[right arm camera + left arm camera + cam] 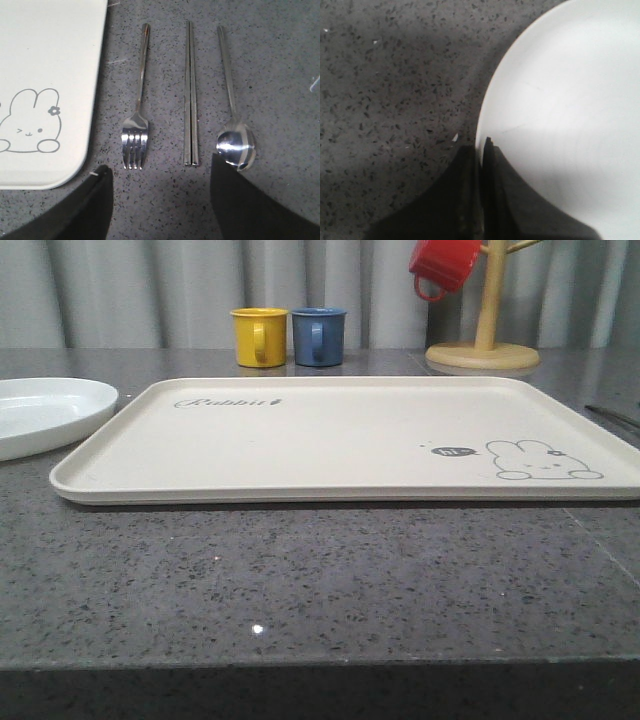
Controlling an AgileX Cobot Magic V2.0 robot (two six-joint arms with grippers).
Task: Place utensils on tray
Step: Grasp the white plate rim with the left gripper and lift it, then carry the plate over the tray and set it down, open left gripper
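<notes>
Your right gripper [160,200] is hovering wide open over the fork [136,120], chopsticks [190,95] and spoon [235,135], lying on the counter right of the bare tray [340,440]. Your left gripper [481,190] is sitting closed at the bare white plate [570,115], far left.

A large cream rectangular tray [340,435] with rounded corners, a low raised rim, "Rabbit" script and a grey rabbit drawing lies flat on the dark speckled stone surface [300,580], with nothing lying on it. A round white plate [45,412] sits just beside its left end. Behind the tray stand a yellow mug [259,336] and a blue mug [319,336] side by side, and further right a wooden mug tree [484,340] with a red mug [443,264] hanging on it.
</notes>
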